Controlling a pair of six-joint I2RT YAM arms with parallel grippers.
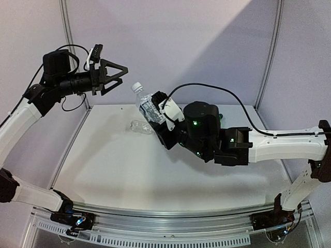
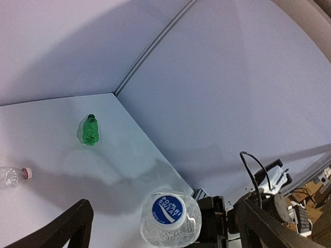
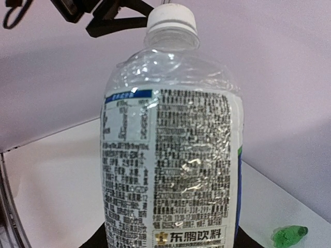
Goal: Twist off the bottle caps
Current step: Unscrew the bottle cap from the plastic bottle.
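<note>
My right gripper is shut on the clear bottle with the blue-white label and holds it tilted above the table. Its white cap points up-left. In the right wrist view the bottle fills the frame, cap on top; the fingers are hidden behind it. My left gripper is open, in the air just left of the cap and apart from it. The left wrist view looks onto the blue-printed cap top between its fingers.
The short unlabelled clear bottle lies on the table under the held one; its white cap is on. The green bottle lies near the back right corner, also in the right wrist view. White walls enclose the table.
</note>
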